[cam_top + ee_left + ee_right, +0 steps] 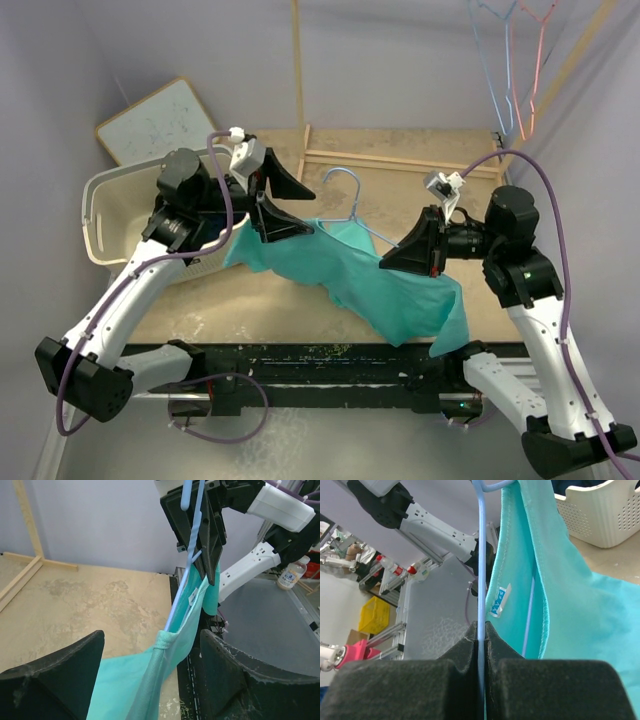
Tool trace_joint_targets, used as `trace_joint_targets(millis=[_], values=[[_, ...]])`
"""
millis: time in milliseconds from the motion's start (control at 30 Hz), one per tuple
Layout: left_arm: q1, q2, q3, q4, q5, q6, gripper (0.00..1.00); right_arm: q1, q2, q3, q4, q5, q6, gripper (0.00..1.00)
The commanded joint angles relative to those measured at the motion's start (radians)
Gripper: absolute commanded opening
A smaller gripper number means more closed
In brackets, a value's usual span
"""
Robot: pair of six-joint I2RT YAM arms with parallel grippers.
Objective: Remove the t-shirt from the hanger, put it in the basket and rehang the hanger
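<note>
Plainly, right tool [481, 631] pinches hanger [480, 555]; t-shirt [145, 685] passes between spread left tool [151, 642]

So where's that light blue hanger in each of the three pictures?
Top external: hanger at centre, its wire running to the right gripper.
Left wrist: slanting down from top centre.
Right wrist: vertical, centre, pinched by that gripper.
Shared landmark: the teal t-shirt hanging on it.

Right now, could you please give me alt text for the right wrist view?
The right fingers clamp a light-blue hanger running up the middle; a teal t-shirt hangs on it to the right, a white basket behind.
</note>
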Motion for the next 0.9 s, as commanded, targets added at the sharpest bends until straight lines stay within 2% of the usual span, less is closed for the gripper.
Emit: trace_joint_targets(millis=[0,133,200,267,333,367,467,567,633,767,867], values=[[-0.03,0.015,0.033,0.008,0.048,0.051,0.76,0.002,-0.009,0.031,0.092,-0.051,0.043,0.0],[-0.062,0.032,0.023,-0.002,0.064,0.06,0.68,0.002,-0.004,0.036,0.125,-0.05,0.071,0.0],[-0.075,0.041,0.021,-0.004,0.064,0.063,0.58,0.002,0.002,0.039,0.127,-0.051,0.073,0.0],[-0.082,0.052,0.024,-0.007,0.07,0.065,0.39,0.003,0.007,0.041,0.131,-0.051,0.074,0.0],[-0.084,0.066,0.043,-0.033,0.071,0.079,0.06,0.002,0.01,0.045,0.137,-0.049,0.077,0.0],[-0.084,0.07,0.058,-0.064,0.062,0.098,0.0,0.002,0.011,0.046,0.135,-0.048,0.076,0.0],[-0.084,0.063,0.086,-0.135,0.02,0.153,0.0,0.002,0.011,0.061,0.128,-0.023,0.062,0.0],[-0.084,0.02,0.111,-0.256,-0.082,0.256,0.0,0.002,0.031,0.163,-0.096,0.187,-0.111,0.37],[-0.085,-0.013,0.126,-0.34,-0.194,0.312,0.0,0.002,0.046,0.229,-0.207,0.385,-0.164,0.49],[-0.084,-0.076,0.154,-0.474,-0.428,0.38,0.0,0.002,0.031,0.292,-0.256,0.719,-0.167,0.55],[-0.084,-0.127,0.166,-0.524,-0.568,0.397,0.0,0.002,0.0,0.29,-0.248,0.872,-0.168,0.59]])
